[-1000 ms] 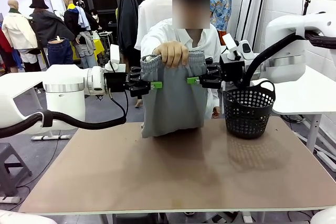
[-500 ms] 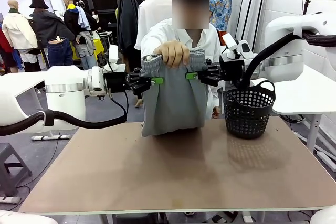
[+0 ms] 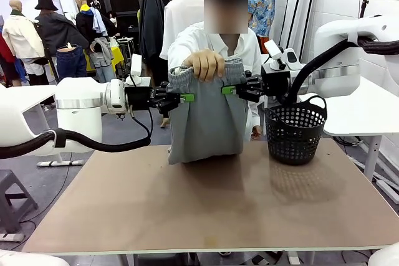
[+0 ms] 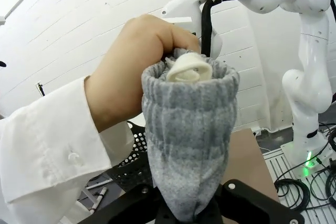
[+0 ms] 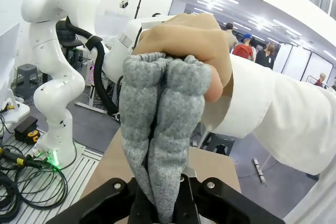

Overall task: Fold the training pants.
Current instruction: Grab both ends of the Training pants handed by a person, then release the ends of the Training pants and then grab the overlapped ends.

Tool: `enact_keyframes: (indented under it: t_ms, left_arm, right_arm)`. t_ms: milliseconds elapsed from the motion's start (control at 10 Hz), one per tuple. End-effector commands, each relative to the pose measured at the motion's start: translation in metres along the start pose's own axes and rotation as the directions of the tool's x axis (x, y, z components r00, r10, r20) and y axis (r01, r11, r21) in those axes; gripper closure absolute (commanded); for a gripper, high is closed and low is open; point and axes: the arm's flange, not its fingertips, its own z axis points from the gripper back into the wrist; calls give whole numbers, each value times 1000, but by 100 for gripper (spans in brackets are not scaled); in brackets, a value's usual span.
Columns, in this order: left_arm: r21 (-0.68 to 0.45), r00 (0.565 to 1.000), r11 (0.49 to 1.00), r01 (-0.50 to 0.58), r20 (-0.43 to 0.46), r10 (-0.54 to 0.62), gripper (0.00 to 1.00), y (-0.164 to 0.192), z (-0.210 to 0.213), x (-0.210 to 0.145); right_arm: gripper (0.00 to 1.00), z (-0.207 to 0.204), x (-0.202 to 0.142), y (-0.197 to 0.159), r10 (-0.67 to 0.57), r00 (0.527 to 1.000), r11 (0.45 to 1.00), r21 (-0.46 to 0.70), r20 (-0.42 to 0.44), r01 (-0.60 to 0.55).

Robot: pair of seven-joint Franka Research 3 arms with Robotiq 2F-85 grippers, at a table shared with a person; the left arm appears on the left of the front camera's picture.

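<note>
Front view: you have the training pants [image 3: 207,123] hanging upright over the far side of the table [image 3: 206,216], lower end resting on the tabletop, gathered waistband at 12 o'clock. The person's hand [image 3: 204,65] pinches the middle of that waistband from above. The left gripper [image 3: 186,98] comes in from 9 o'clock and is clamped on the left edge just under the waistband. The right gripper [image 3: 225,90] comes in from 3 o'clock and is clamped on the right edge at about the same height. The black basket [image 3: 293,132] stands at 3 o'clock of the pants, near them but apart. Left wrist view: the left gripper [image 4: 191,208] has its fingers closed on a bunch of grey ribbed cloth [image 4: 189,129] rising toward 12 o'clock. The hand [image 4: 136,66] grips the top from 10 o'clock, with a white sleeve [image 4: 47,140] at 8 o'clock. A white curl [image 4: 189,69] sits in the top fold, possibly a drawstring; you cannot tell from here. Right wrist view: the right gripper [image 5: 165,203] is closed on two grey folds [image 5: 160,119], with the hand [image 5: 184,40] closed over them at 12 o'clock.
</note>
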Motion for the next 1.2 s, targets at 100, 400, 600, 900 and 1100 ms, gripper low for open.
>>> enact_keyframes:
  t_ms: [100, 400, 600, 900, 1100]
  left_arm:
    - [9, 1000, 1000, -4, 19, 3, 100, -3, 0, 3]
    - [9, 1000, 1000, -4, 19, 3, 100, -3, 0, 3]
    - [9, 1000, 1000, -4, 19, 3, 100, -3, 0, 3]
    - [9, 1000, 1000, -4, 19, 3, 100, -3, 0, 3]
    - [9, 1000, 1000, -4, 19, 3, 100, -3, 0, 3]
  right_arm:
    - [100, -1, 2, 2, 8, 1000, 1000, -1, -2, -8]
    - [100, -1, 2, 2, 8, 1000, 1000, -1, -2, -8]
    - [100, -1, 2, 2, 8, 1000, 1000, -1, -2, -8]
    - [100, -1, 2, 2, 8, 1000, 1000, -1, -2, -8]
    - [100, -1, 2, 2, 8, 1000, 1000, -1, -2, -8]
